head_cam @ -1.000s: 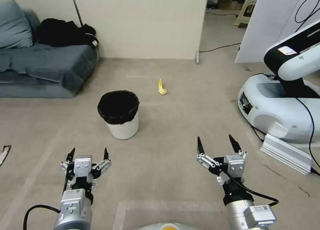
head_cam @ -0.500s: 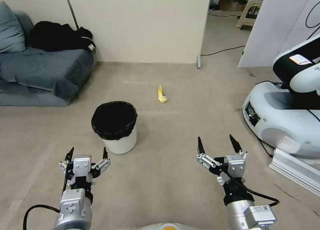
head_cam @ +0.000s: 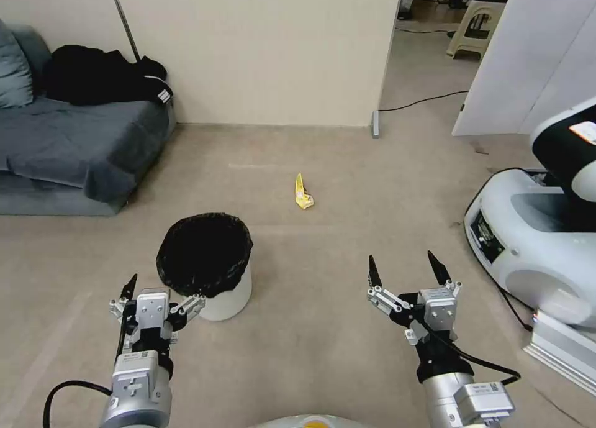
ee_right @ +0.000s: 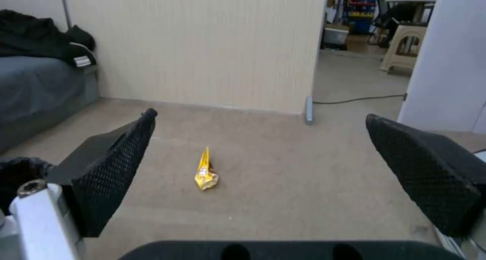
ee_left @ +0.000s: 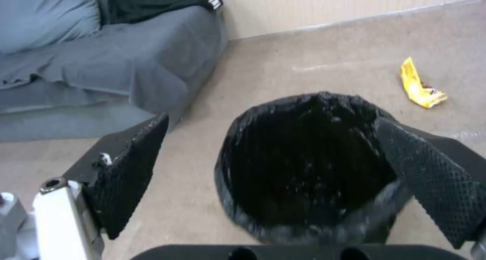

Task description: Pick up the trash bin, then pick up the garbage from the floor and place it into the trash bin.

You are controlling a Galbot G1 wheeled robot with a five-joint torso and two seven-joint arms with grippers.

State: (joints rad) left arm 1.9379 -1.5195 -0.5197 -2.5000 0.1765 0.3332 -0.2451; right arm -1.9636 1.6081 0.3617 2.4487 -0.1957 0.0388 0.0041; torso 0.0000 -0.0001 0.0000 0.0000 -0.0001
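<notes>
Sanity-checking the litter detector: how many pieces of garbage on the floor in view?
1: a yellow wrapper on the carpet beyond the trash bin, ahead between both open claws. More may lie outside the views or behind the bin.

text: none legible | labels: none legible | brands, numbers, signs: none legible

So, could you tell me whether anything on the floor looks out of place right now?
Yes: a crumpled yellow wrapper lies alone on the floor, beyond the bin and apart from it. The bin stands upright with its black liner in place.
</notes>
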